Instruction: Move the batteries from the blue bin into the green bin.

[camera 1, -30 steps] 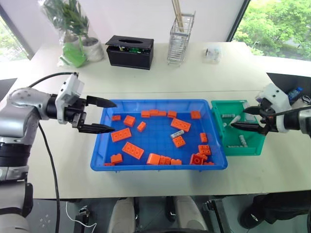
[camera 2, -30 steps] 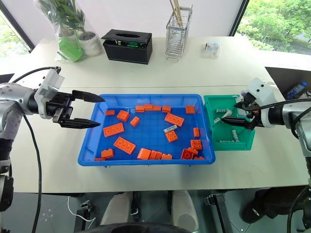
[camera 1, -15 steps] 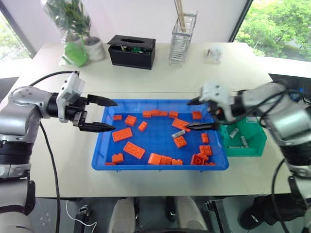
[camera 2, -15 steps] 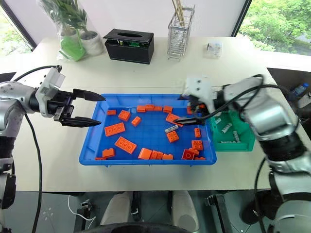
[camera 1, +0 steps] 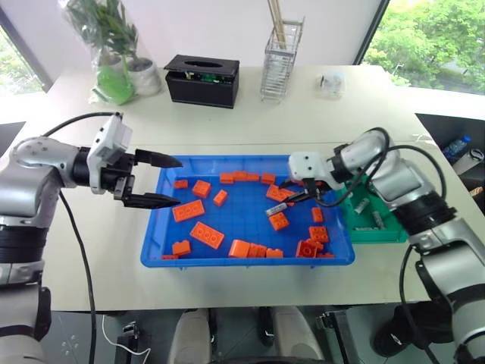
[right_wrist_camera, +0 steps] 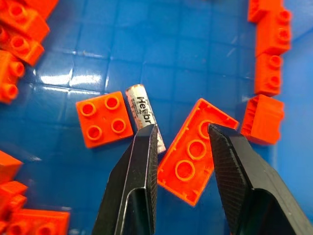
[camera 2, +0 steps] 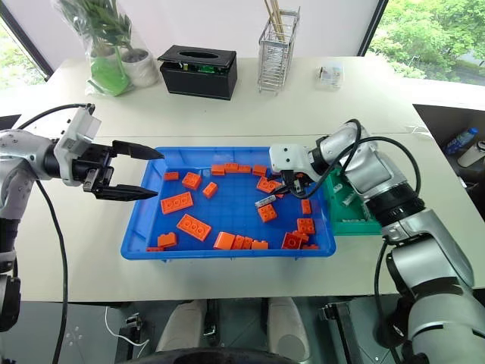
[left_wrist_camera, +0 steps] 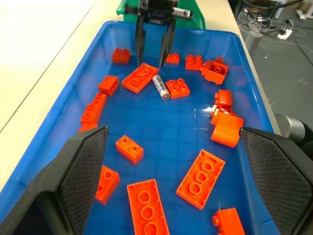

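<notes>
Your right claw (right_wrist_camera: pixel 182 142) hangs partly spread in the blue bin (camera 1: pixel 163 227), over a brick (right_wrist_camera: pixel 194 157). The battery (right_wrist_camera: pixel 145 116) lies beside one finger, so you may pinch the brick instead. Your left claw (camera 1: pixel 155 180) waits, spread wide.

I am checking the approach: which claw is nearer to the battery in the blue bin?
The right claw: it hangs open just above the battery. The left claw is open at the blue bin's far end.

"Heybr…" on battery (right_wrist_camera: pixel 145 115)
</notes>
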### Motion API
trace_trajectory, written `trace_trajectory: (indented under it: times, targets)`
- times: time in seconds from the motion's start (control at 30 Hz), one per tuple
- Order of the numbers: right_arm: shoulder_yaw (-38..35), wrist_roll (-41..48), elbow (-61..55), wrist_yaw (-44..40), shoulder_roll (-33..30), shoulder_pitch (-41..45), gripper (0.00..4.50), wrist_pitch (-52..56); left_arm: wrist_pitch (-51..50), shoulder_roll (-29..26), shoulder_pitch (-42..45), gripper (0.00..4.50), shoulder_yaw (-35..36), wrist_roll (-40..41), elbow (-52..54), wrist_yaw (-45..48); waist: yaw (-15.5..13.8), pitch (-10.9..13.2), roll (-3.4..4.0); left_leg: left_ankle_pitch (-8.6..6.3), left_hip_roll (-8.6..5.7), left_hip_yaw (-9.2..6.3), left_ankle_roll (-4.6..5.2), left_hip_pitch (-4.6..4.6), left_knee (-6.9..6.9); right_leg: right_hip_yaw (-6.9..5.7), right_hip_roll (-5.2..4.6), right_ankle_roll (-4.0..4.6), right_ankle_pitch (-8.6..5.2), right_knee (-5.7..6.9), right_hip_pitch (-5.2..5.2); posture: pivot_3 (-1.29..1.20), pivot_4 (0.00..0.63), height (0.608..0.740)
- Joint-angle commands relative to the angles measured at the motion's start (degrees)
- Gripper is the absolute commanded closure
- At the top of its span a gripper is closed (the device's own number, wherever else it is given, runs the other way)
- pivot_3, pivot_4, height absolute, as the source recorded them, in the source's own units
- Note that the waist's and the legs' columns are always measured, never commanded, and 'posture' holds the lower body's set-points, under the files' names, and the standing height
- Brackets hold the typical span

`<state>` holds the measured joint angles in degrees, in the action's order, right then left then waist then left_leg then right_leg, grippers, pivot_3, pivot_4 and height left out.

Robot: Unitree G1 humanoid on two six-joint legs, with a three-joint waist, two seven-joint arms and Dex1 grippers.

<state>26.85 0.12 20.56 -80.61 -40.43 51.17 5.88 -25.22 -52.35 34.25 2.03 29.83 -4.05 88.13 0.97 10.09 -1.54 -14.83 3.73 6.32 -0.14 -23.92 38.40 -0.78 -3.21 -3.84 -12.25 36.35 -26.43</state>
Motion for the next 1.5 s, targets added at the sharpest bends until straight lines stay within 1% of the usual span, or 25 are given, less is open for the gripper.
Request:
trace_trajectory:
  times: [0.03,0.1,0.2,0.27,0.53,0.57,0.63,0.67,0.7,0.77,0.87,0.93,1.0,1.13,1.2,1.3,1.37,1.47,1.5]
  targets:
    - [-0.5,-0.5,2.5,-3.5,1.0,1.6,2.84,-6.2,-0.4,-1.4,0.2,0.00,2.7,1.3,1.9,-0.8,-0.2,0.0,0.00,0.00,0.00,0.00,0.00,-0.01,0.00,0.00,0.00,0.00,0.00,0.00,0.00,0.00,0.150,0.736]
    - [-0.9,-0.7,4.0,-4.6,1.7,1.6,2.84,-8.2,-0.6,-1.5,0.1,0.00,2.8,1.4,2.0,-1.0,-0.2,0.0,0.00,0.01,0.00,0.00,-0.01,-0.01,0.01,0.00,0.00,0.00,0.00,0.00,0.01,0.00,0.150,0.736]
    - [-0.4,-3.7,8.6,-2.8,3.1,2.3,2.84,-12.3,-0.8,-1.9,0.3,0.00,3.0,1.6,2.1,-1.2,-0.2,0.0,0.00,0.01,0.00,0.01,-0.02,0.00,0.02,0.00,-0.01,0.00,0.00,0.00,0.03,0.00,0.150,0.736]
    - [-0.4,-4.5,10.4,-3.1,3.7,2.4,2.84,-14.1,-0.9,-2.0,0.4,0.00,3.1,1.7,2.1,-1.3,-0.1,0.0,0.01,0.02,0.00,0.00,-0.03,0.02,0.02,0.00,-0.01,0.00,0.00,0.02,0.03,0.00,0.150,0.736]
    - [0.3,-7.3,14.1,-3.6,5.2,0.7,2.84,-19.5,-0.5,-2.2,1.8,0.00,2.8,1.3,0.9,-1.4,-0.1,0.0,0.00,0.03,0.00,0.01,-0.04,0.12,0.02,0.00,-0.01,0.00,0.00,0.04,0.11,0.00,0.150,0.736]
    - [0.0,-6.9,13.9,-3.9,5.5,0.6,3.12,-18.9,-0.5,-2.1,1.9,0.00,2.7,1.3,0.9,-1.4,-0.1,0.0,0.00,0.03,0.00,0.01,-0.05,0.16,0.02,0.00,-0.01,0.00,0.00,0.04,0.15,0.00,0.150,0.736]
    - [-0.9,-5.7,12.5,-4.5,6.0,0.3,3.75,-16.7,-0.4,-1.9,2.1,0.00,2.5,1.1,0.7,-1.4,-0.1,0.0,0.00,0.03,0.00,0.01,-0.05,0.19,0.02,0.00,-0.01,0.00,0.00,0.06,0.17,0.00,0.150,0.736]
    - [-1.6,-5.0,11.0,-4.6,6.1,0.1,4.22,-14.9,-0.3,-1.8,2.1,0.00,2.4,1.1,0.7,-1.4,-0.1,0.0,0.00,0.03,0.00,0.01,-0.05,0.20,0.02,0.00,-0.01,0.00,0.00,0.08,0.17,0.00,0.150,0.736]
    - [-2.4,-4.2,9.2,-4.6,6.0,0.0,4.48,-13.1,-0.3,-1.7,2.2,0.00,2.3,1.1,0.7,-1.4,-0.1,0.0,0.00,0.03,0.00,0.01,-0.05,0.20,0.02,0.01,-0.01,0.00,0.00,0.09,0.17,0.00,0.150,0.736]
    - [-4.8,-1.9,4.5,-4.2,5.4,0.0,4.47,-7.8,-0.3,-1.6,2.2,0.00,2.2,1.1,0.6,-1.3,-0.1,0.0,0.01,0.04,0.00,0.01,-0.06,0.19,0.02,0.00,-0.01,0.00,0.00,0.10,0.16,0.00,0.150,0.736]
    - [-11.2,3.8,-4.7,-2.4,3.3,0.3,4.47,5.6,-0.2,-1.4,1.6,0.00,2.1,1.1,0.7,-1.4,-0.2,0.0,0.05,0.06,0.00,0.02,-0.10,0.14,0.02,0.01,-0.02,0.00,0.00,0.14,0.08,0.00,0.150,0.736]
    - [-16.1,6.6,-8.8,0.8,1.6,0.3,4.47,14.9,0.0,-1.3,0.9,0.00,2.2,1.1,0.9,-1.5,-0.3,0.0,0.05,0.08,0.00,0.01,-0.13,0.12,0.02,0.01,-0.03,0.00,0.00,0.16,0.07,0.00,0.150,0.736]
    - [-20.6,8.0,-12.0,3.5,-1.8,-1.4,4.47,20.5,0.4,-1.1,0.3,0.00,2.2,1.0,0.9,-1.6,-0.5,0.0,0.04,0.07,0.00,0.00,-0.13,0.13,0.02,0.00,-0.04,0.01,0.00,0.16,0.09,0.00,0.150,0.736]
    - [-28.6,8.4,-16.7,8.7,-10.8,-8.3,4.47,27.7,0.9,-1.2,-0.6,0.00,2.1,0.9,0.8,-1.3,-1.6,0.0,0.02,0.07,-0.03,0.02,-0.13,0.11,0.02,-0.01,-0.10,0.02,-0.01,0.07,0.10,0.00,0.150,0.736]
    - [-33.1,9.7,-19.4,10.5,-14.4,-13.6,4.47,31.2,1.0,-1.1,0.0,0.00,1.9,0.8,0.0,-1.1,-1.7,0.0,0.02,0.06,-0.05,0.02,-0.12,0.10,0.01,-0.01,-0.11,0.02,-0.01,0.05,0.10,0.00,0.150,0.736]
    - [-38.7,12.2,-25.1,11.4,-17.8,-22.4,4.47,34.9,1.2,-0.8,1.6,0.00,1.5,0.4,-1.8,-0.7,-1.7,0.0,0.02,0.06,-0.05,0.01,-0.12,0.11,0.00,-0.01,-0.09,0.02,-0.01,0.05,0.09,0.00,0.150,0.736]
    - [-40.8,13.6,-27.9,12.6,-18.6,-26.1,3.42,36.7,1.1,-0.4,2.8,0.00,1.4,0.5,-3.0,-0.4,-1.3,0.0,0.02,0.06,-0.04,0.02,-0.11,0.15,0.00,0.01,-0.06,0.01,0.00,0.06,0.09,0.00,0.150,0.736]
    - [-41.2,13.5,-29.5,16.0,-18.1,-28.4,1.96,36.1,0.4,0.3,4.6,0.00,1.4,0.9,-4.4,-0.5,-0.6,0.0,0.02,0.06,-0.04,0.03,-0.11,0.21,-0.01,0.05,-0.04,0.01,0.00,0.09,0.12,0.00,0.150,0.736]
    - [-41.0,13.5,-29.8,16.3,-18.3,-28.8,1.35,35.5,0.3,0.5,4.9,0.00,1.5,0.9,-4.8,-0.5,-0.4,0.0,0.02,0.06,-0.04,0.01,-0.11,0.22,-0.01,0.05,-0.04,0.01,0.00,0.10,0.13,0.00,0.150,0.736]
